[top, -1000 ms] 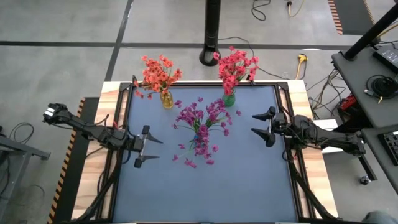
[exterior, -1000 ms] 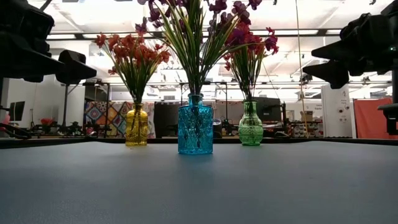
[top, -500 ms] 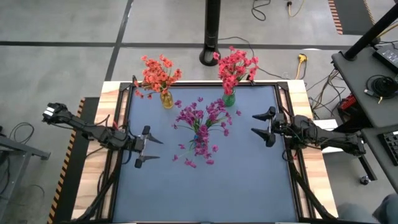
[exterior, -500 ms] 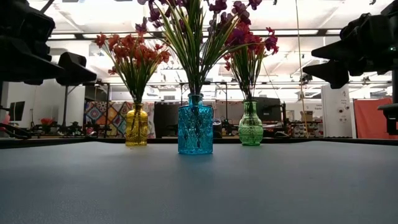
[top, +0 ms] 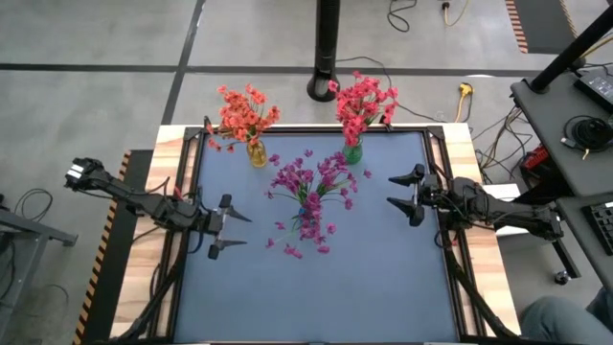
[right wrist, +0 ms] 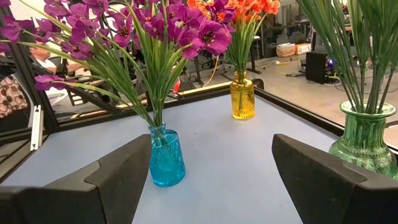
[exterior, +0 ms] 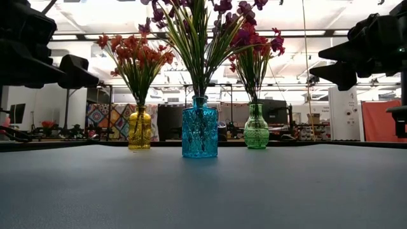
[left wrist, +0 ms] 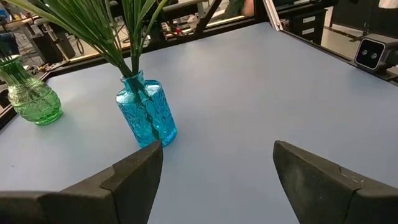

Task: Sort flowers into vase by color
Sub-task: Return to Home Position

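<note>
Orange flowers [top: 245, 110]: in the yellow vase [exterior: 140, 129], at the table's [top: 383, 278] far edge.
Red flowers [top: 362, 101]: in the green vase [exterior: 256, 129], likewise.
Purple flowers [top: 311, 187]: in the blue vase [exterior: 200, 129], mid-table.
Left gripper [top: 247, 231]: fingers apart, empty, table's left side.
Right gripper [top: 389, 190]: fingers apart, empty, right side.

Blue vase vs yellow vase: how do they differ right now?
Colour: the blue vase is turquoise glass, the yellow vase amber. Contents: the blue vase holds purple flowers, the yellow vase orange flowers. Place: the blue vase stands near the table's middle, the yellow vase by its far edge, left side. Both stand upright, patterned glass, green stems inside. The left pincer and right pincer hang open, clear of both.
</note>
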Robot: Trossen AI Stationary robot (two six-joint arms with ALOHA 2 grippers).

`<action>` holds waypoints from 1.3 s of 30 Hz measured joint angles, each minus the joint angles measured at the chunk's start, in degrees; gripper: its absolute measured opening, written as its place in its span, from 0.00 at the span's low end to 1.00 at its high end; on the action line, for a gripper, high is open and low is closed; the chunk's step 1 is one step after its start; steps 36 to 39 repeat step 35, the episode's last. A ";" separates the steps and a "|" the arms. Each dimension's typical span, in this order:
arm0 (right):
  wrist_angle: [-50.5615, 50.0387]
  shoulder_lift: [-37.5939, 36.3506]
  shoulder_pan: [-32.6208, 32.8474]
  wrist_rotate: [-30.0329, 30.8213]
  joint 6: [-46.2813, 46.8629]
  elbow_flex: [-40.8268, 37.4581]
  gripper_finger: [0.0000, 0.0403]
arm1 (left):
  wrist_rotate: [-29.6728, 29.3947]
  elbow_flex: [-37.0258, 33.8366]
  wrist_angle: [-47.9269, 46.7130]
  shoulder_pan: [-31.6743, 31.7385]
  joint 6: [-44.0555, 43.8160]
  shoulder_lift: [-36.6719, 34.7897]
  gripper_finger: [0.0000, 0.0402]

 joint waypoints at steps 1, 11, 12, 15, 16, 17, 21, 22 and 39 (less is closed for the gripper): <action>-0.01 0.00 0.00 0.00 0.00 -0.01 0.81 | -0.01 0.00 0.02 0.00 -0.01 0.06 0.72; 0.00 0.00 0.00 0.02 0.01 -0.01 0.81 | -0.01 0.00 0.00 0.00 0.00 0.80 0.72; 0.00 0.00 0.00 0.02 0.00 -0.01 0.81 | -0.01 0.00 0.00 0.00 0.00 0.86 0.72; 0.00 0.00 0.00 0.02 0.00 -0.01 0.81 | -0.01 0.00 0.02 -0.02 0.00 1.12 0.72; 0.00 0.00 0.00 0.02 0.00 -0.01 0.81 | -0.01 0.00 0.00 0.00 0.00 1.19 0.72; 0.00 0.00 0.00 0.02 0.00 -0.01 0.81 | -0.01 0.02 0.00 0.00 -0.01 1.28 0.72; 0.00 0.00 0.00 0.02 0.00 -0.01 0.81 | -0.01 0.02 0.01 0.00 -0.01 1.56 0.72; 0.00 0.00 0.00 0.02 0.00 -0.01 0.81 | -0.01 0.01 0.01 0.00 -0.02 1.62 0.72; 0.00 0.00 0.00 0.02 0.00 -0.01 0.81 | -0.01 0.02 0.00 0.00 -0.01 2.46 0.72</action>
